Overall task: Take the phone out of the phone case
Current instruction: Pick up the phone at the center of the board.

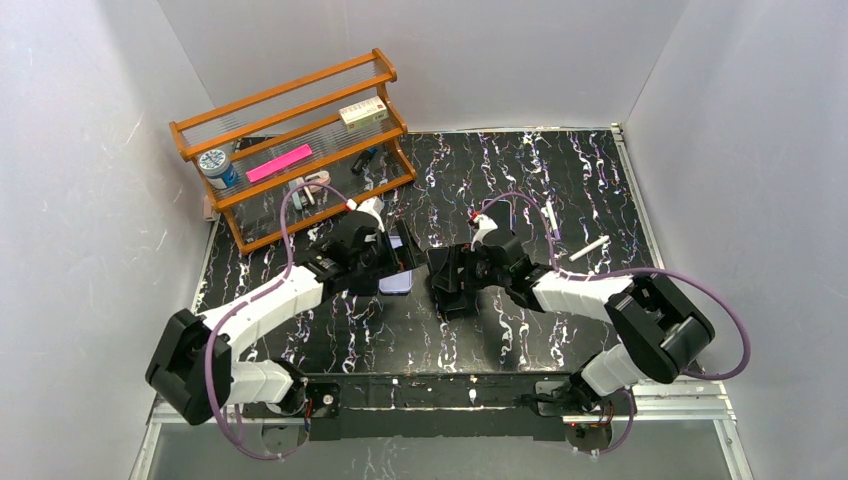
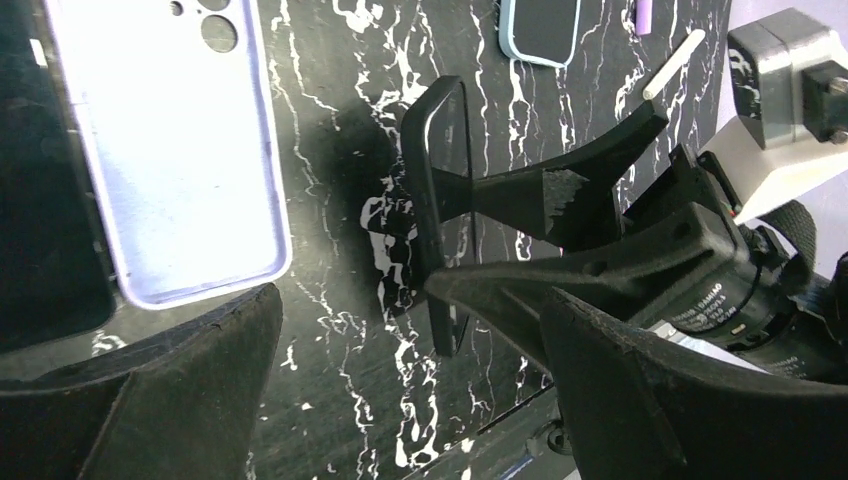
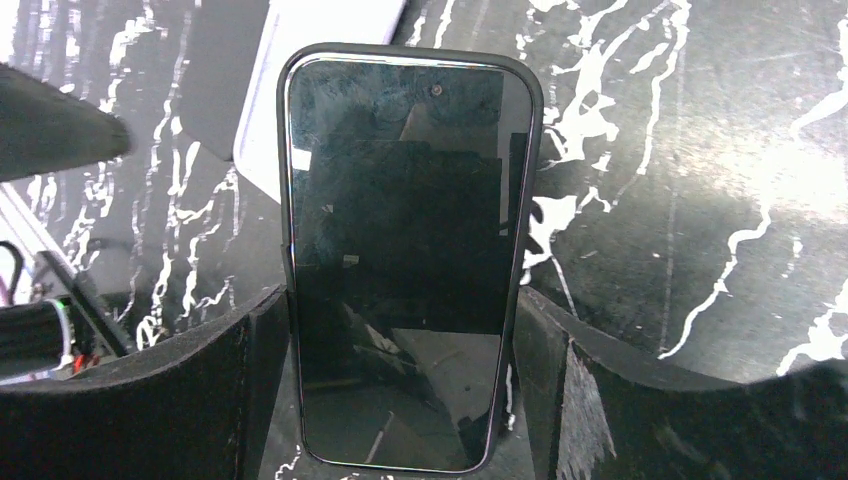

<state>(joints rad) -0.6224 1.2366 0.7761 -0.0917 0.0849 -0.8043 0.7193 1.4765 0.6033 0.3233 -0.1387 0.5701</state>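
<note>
My right gripper (image 3: 400, 400) is shut on a black phone (image 3: 400, 250) with a dark screen, still in its black case (image 3: 283, 200). The jaws press on its two long edges and hold it up on edge above the table. In the top view the right gripper (image 1: 450, 282) is at the table's middle. In the left wrist view the phone (image 2: 440, 200) shows edge-on between the right fingers. My left gripper (image 2: 410, 400) is open and empty, close to the left of the phone, also in the top view (image 1: 405, 262). An empty lavender case (image 2: 170, 150) lies flat under it.
A wooden rack (image 1: 290, 140) with small items stands at the back left. Two white sticks (image 1: 590, 247) lie at the right of the black marbled table (image 1: 560, 330). A small teal-rimmed item (image 2: 540, 28) lies beyond the phone. A dark flat slab (image 2: 40, 200) lies beside the lavender case.
</note>
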